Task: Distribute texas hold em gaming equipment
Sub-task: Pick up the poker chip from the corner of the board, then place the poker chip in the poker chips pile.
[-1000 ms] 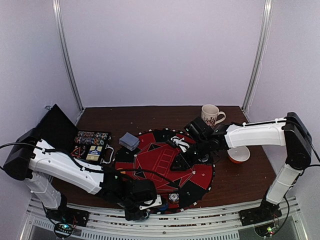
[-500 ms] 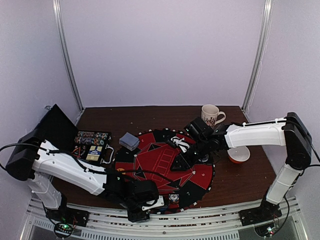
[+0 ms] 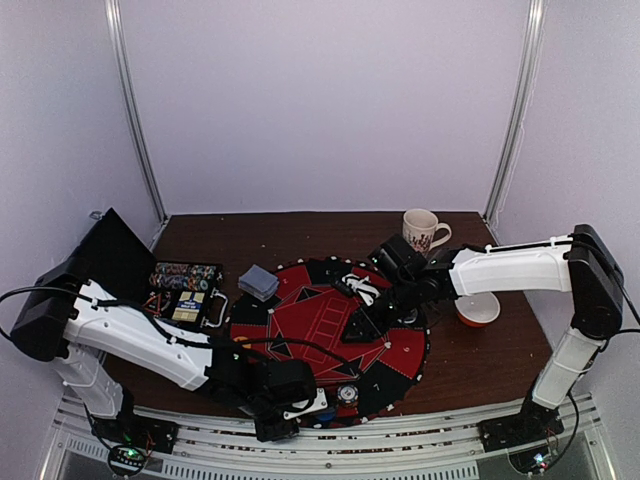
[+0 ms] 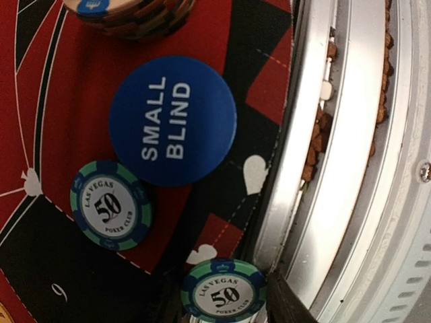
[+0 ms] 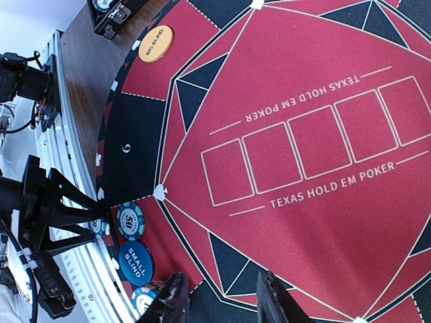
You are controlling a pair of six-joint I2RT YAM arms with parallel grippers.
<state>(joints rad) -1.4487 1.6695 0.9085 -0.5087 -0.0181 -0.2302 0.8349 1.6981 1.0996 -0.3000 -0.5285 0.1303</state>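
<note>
The round red-and-black poker mat (image 3: pixel 320 320) lies mid-table. In the left wrist view a blue "small blind" button (image 4: pixel 173 121) lies on it beside a green-blue 50 chip (image 4: pixel 111 214), with a chip stack (image 4: pixel 131 13) just beyond. My left gripper (image 3: pixel 283 420) sits at the mat's near rim, shut on a second 50 chip (image 4: pixel 223 293) held by its edges. My right gripper (image 5: pixel 221 299) hovers open over the mat's right half, nothing between its fingers. An orange "big blind" button (image 5: pixel 156 44) lies at the mat's left rim. A grey-blue card deck (image 3: pixel 258 283) rests at the far left rim.
An open black chip case (image 3: pixel 185 290) stands left of the mat. A white patterned mug (image 3: pixel 425 230) and an orange-rimmed bowl (image 3: pixel 477 310) stand behind and beside the right arm. A metal rail (image 4: pixel 350 161) borders the mat's near edge.
My left gripper has shifted slightly right along the mat's near edge, its jaws opening briefly and then narrowing again. The right arm has not moved.
</note>
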